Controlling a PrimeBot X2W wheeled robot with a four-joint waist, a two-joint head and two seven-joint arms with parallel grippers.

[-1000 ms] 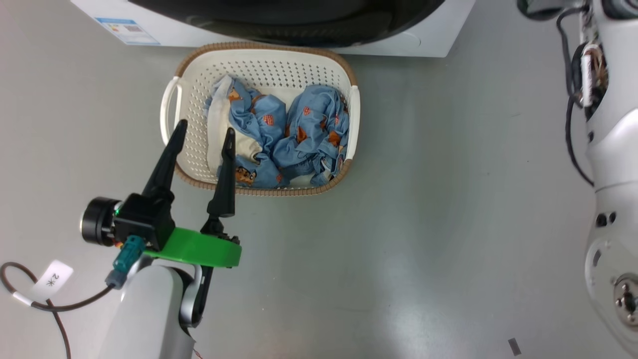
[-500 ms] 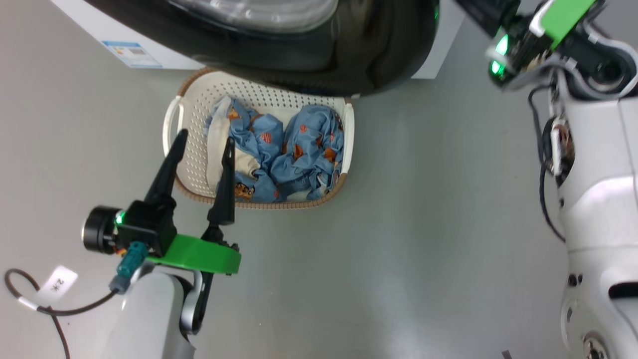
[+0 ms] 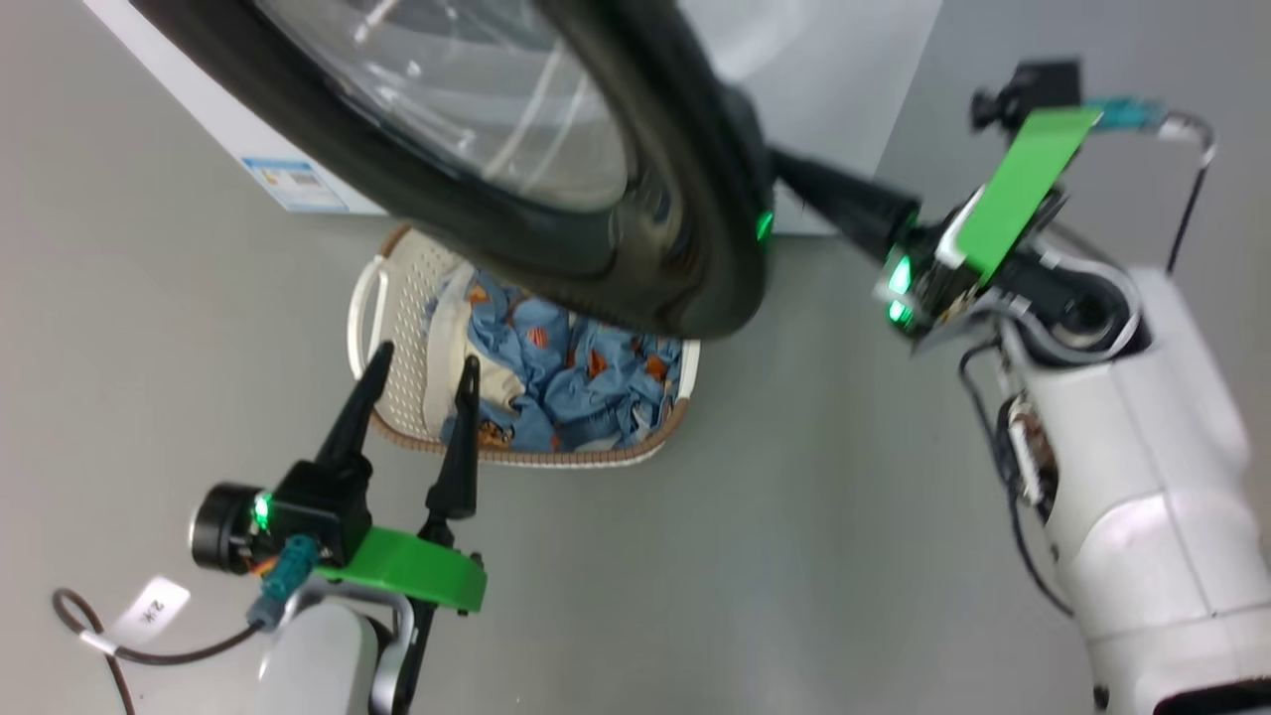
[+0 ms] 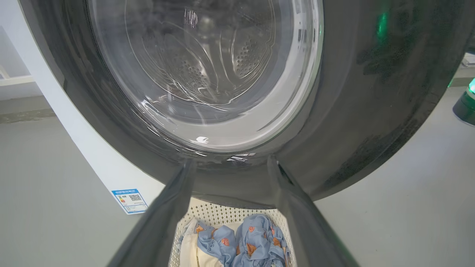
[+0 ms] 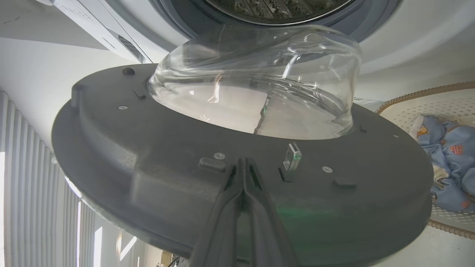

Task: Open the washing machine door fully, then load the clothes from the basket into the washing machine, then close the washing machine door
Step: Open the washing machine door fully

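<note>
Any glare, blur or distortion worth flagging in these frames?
Head view: green light mirrored on the glossy rim of the washing machine door, whose edges look slightly soft. Left wrist view: white glints on the glass bowl; the fingers of the left gripper are blurred, close to the lens. Right wrist view: window strips at lower left blown out; the bowl warps what lies behind it.
</note>
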